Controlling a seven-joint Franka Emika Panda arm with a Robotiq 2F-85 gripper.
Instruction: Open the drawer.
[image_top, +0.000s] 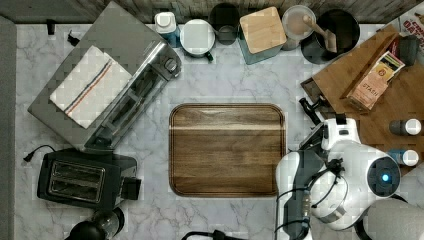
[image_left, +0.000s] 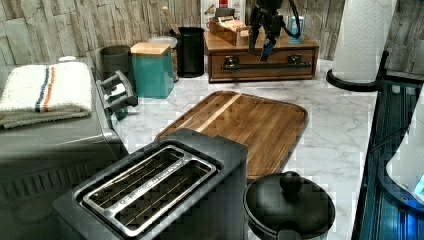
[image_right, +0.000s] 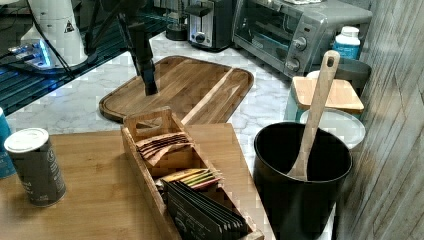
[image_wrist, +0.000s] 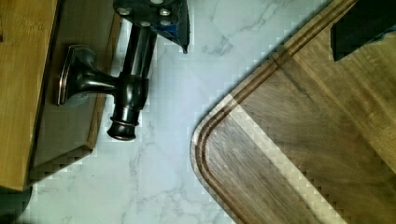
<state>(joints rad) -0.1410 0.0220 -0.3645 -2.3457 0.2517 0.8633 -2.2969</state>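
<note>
Fingers (image_wrist: 154, 21) spread with the handle (image_wrist: 133, 79) not yet between them, I'm lining up my grip on the shut drawer (image_left: 262, 60); next I close and pull outward.

Brown drawer (image_left: 260, 64) (dark, perhaps bronze-tinted handle (image_wrist: 128, 88)); white grey-veined marble counter (image_top: 150, 200); striped towel (image_top: 90, 86).

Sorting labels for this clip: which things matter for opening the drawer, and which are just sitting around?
For the job:
drawer
bar handle
end effector, hanging just in front of the handle

Lying about:
wooden tray
toaster oven
toaster
folded towel
teal canister
paper towel roll
</note>
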